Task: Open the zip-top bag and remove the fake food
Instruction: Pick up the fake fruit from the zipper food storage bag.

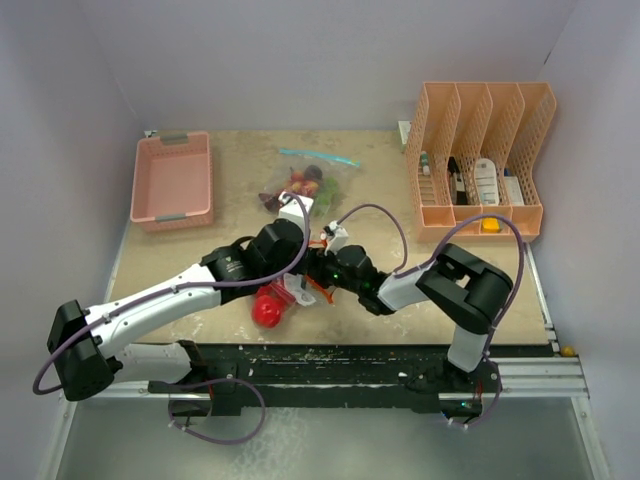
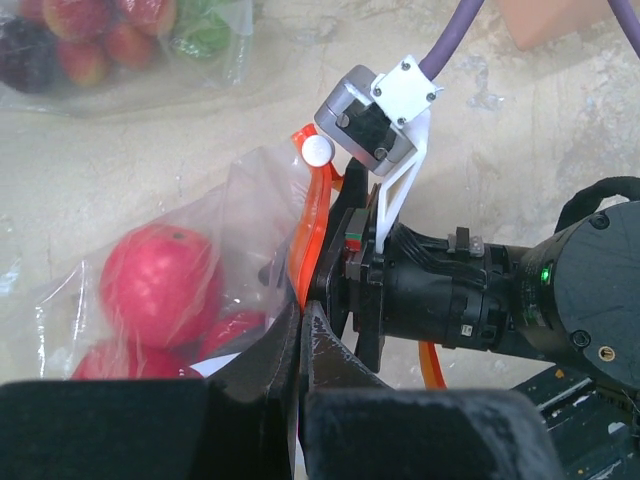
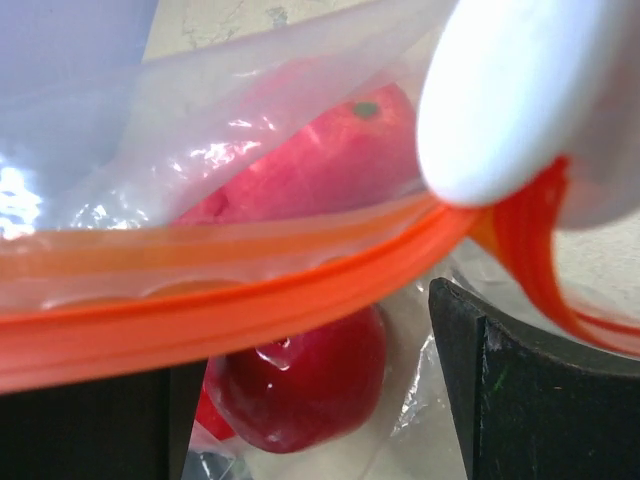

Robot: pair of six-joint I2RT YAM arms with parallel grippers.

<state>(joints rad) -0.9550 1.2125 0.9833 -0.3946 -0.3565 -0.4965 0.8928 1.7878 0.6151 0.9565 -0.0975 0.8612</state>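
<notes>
Left wrist: left jaws pinch the zip-top bag [image 2: 245,200] at its orange seal [image 2: 308,250]; right jaws stand apart

1. Table [image 1: 240,150]: tan, worn and mottled top, walled by pale panels on the left, far and right sides.
2. Pink tray [image 1: 172,180]: shallow, rectangular, with a grey grip at each short end. It lies at the far left.
3. Peach file organizer [image 1: 480,222]: perforated walls and four slanted compartments. It stands at the far right, well apart from the tray.
4. Teal-sealed zip-top bag [image 1: 318,172]: clear, lying flat at the far middle between tray and organizer, and holding mixed small fruits [image 1: 300,185].
5. Orange-sealed zip-top bag [image 1: 285,292]: clear, near the front middle. Its lower part rests on the top and holds red fake food; its sealed edge is raised.
</notes>
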